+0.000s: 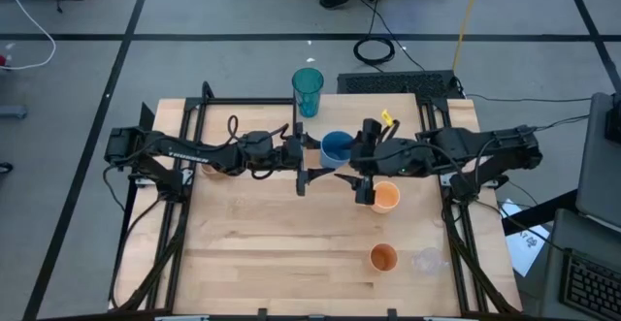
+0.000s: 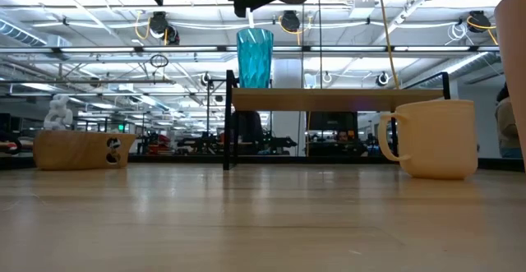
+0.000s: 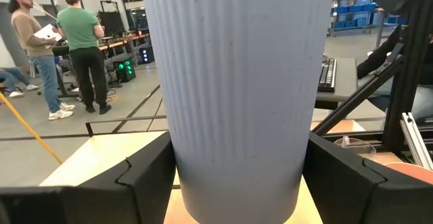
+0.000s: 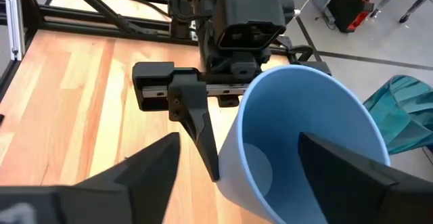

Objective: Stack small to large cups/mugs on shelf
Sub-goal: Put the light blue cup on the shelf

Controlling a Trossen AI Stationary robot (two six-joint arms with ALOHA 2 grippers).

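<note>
A ribbed blue cup (image 1: 339, 147) hangs upright above the table's middle, with my left gripper (image 3: 237, 176) shut on it. My right gripper (image 4: 250, 176) slants down at the cup's mouth (image 4: 308, 116) with its fingers apart, one in front of the mouth and one beside the wall. A teal tumbler (image 2: 255, 57) stands on the shelf (image 2: 345, 99) at the far side. On the table are an orange handled mug (image 1: 385, 197), an orange cup (image 1: 384, 257), a clear cup (image 1: 427, 259) and a brown wooden mug (image 2: 78, 149). My left gripper pinches the blue cup's ribbed wall (image 3: 186, 163) low on the cup, between its two fingers (image 3: 145, 180). The fingers come level from the table's left side. The cup is lifted clear of the table, mouth up. Whether my right gripper touches the cup cannot be told.
The two arms meet head-on over the table's middle. The orange handled mug sits just under my right arm. The near half of the tabletop (image 1: 281, 253) is bare wood, apart from the orange and clear cups near the right corner. People stand in the room beyond.
</note>
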